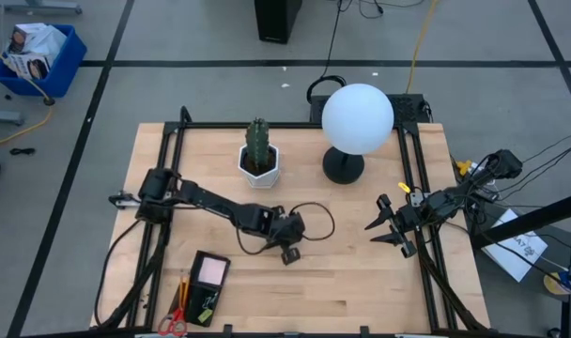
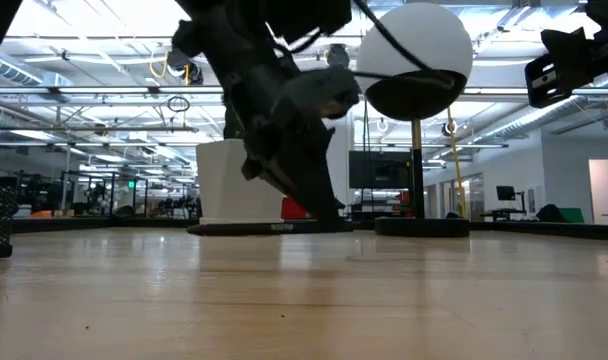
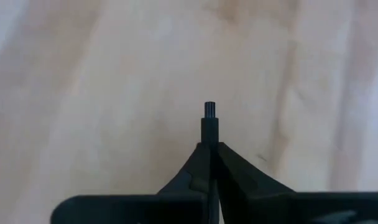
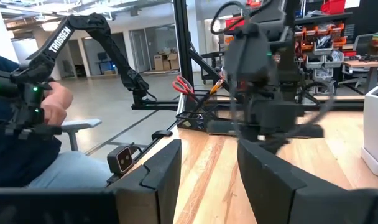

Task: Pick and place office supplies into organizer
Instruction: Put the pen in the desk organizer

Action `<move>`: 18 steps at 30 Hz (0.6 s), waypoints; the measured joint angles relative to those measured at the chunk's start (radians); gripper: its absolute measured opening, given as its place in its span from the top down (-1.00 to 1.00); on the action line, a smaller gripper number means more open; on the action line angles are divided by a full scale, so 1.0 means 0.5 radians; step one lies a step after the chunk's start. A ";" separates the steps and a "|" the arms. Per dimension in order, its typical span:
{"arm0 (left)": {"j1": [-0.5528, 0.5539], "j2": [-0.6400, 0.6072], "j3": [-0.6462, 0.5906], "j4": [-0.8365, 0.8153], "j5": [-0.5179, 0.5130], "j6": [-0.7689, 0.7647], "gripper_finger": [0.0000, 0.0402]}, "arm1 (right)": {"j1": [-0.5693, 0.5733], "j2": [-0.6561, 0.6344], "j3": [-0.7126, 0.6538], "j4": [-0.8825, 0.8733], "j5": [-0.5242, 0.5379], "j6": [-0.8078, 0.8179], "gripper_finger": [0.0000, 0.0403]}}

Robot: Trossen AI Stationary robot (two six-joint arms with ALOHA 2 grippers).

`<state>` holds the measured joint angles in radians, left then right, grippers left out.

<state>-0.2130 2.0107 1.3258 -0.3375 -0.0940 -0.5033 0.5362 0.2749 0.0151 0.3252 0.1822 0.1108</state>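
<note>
- Left gripper (image 3: 209,155): your fingers are pressed together on a thin dark pen (image 3: 209,121), whose capped tip sticks out just past the fingertips over bare wood. In the high view this gripper (image 1: 287,252) hangs over the middle of the table (image 1: 361,282), well apart from the organizer.
- Keep that clamp firm. The pen is slim and held near one end, so by my judgement it could pivot or slip if you swing the arm fast.
- Organizer (image 1: 208,284): it lies at the near left of the table, toward the front edge. The pink sticky-note pad (image 1: 212,270) fills one compartment. The red-handled scissors (image 1: 176,322) and orange pencil (image 1: 184,291) sit along its left side, at its near end.
- Carry the pen toward that tray with the wrist level, then line the pen up with a long compartment before you lower it. I cannot tell from these views which slot is free, so check from above as you arrive.
- Lower until the pen is just above the tray floor, then part the fingers. A drop from height would likely let it bounce out.
- Right gripper (image 1: 391,225): it waits with fingers spread at the right edge of the table, clear of your path. Leave it there.
- Cactus pot (image 1: 258,165) and globe lamp (image 1: 357,120): both stand at the far side, away from your route.
</note>
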 joint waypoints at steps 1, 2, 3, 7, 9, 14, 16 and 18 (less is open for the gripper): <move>-0.020 -0.006 0.000 -0.003 -0.002 -0.005 0.96 | 0.000 0.000 0.001 -0.001 0.000 0.000 0.24; -0.040 -0.013 0.000 -0.012 -0.006 -0.006 0.95 | 0.000 0.001 0.000 -0.002 0.000 0.000 0.24; -0.060 -0.017 0.000 -0.011 -0.010 -0.006 0.94 | 0.000 0.001 0.001 -0.002 0.000 0.000 0.24; -0.144 -0.042 0.000 -0.055 -0.030 0.028 0.96 | 0.000 0.001 0.000 -0.002 0.000 0.000 0.24; -0.205 -0.061 0.002 -0.041 -0.055 0.061 0.96 | 0.000 0.001 0.000 -0.002 0.000 0.000 0.24; -0.363 -0.184 0.005 -0.036 -0.345 0.052 0.96 | 0.000 0.002 0.000 0.000 0.000 0.000 0.24; -0.423 -0.254 0.000 -0.084 -0.455 0.013 0.96 | 0.000 0.007 0.000 0.007 0.000 0.000 0.24; -0.501 -0.324 0.005 -0.027 -0.545 -0.021 0.96 | 0.000 0.007 0.001 -0.003 0.000 0.000 0.24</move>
<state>-0.4635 1.8489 1.3281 -0.3511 -0.3665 -0.5139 0.5362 0.2782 0.0154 0.3239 0.1824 0.1108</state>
